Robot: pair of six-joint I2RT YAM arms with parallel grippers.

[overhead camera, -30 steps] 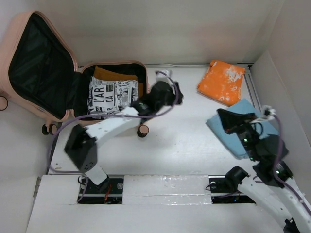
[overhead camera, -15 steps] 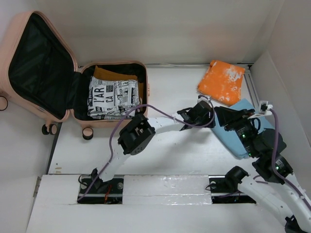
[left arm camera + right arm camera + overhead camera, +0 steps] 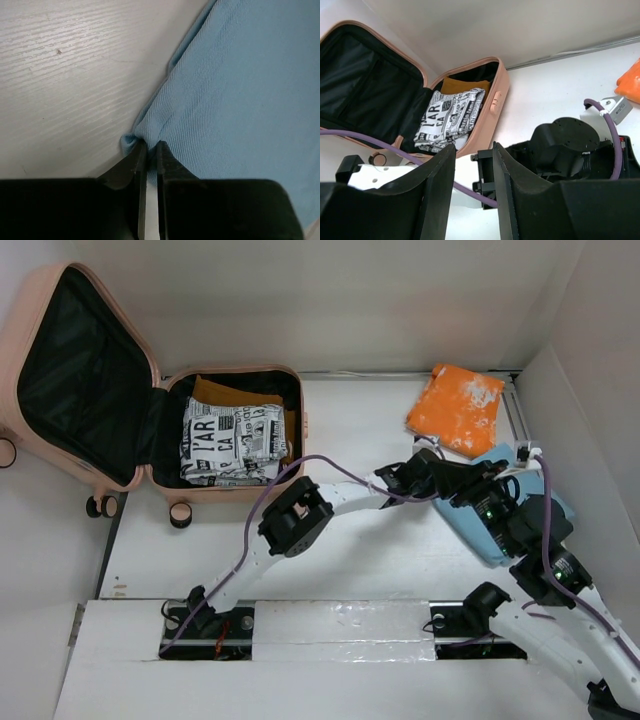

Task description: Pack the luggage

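Writing: the only lettering is on the black-and-white newsprint cloth (image 3: 232,443). Large letters read "TAR" and "CA"; the smaller lines are too fine to make out.
Brands: I cannot read any on the luggage (image 3: 85,370) or on my arms.
Luggage: one pale pink hard shell with black lining. It stands at the far left corner of the worktop (image 3: 380,560), with its lid thrown open to the left.
Folded cloths: four in all, two in the luggage and two out on the worktop.
In the luggage: the newsprint cloth lies on top of a mustard cloth (image 3: 235,393), which shows only along its far side.
On the worktop: an orange cloth (image 3: 457,408) lies near the far right corner. A blue cloth (image 3: 240,100) lies by the right edge, just nearer than the orange one and partly under my arms.
Left pincer (image 3: 148,145): the jaws are squeezed almost together on the left edge of the blue cloth. A small pucker of fabric is nipped between the tips, and the rest lies flat on the worktop.
Right pincer (image 3: 472,150): the jaws stand partly apart with nothing between them — it hangs above the blue cloth, just behind my left wrist.
Arms: two, both reaching over the right half of the worktop, the left one stretched across from its base.
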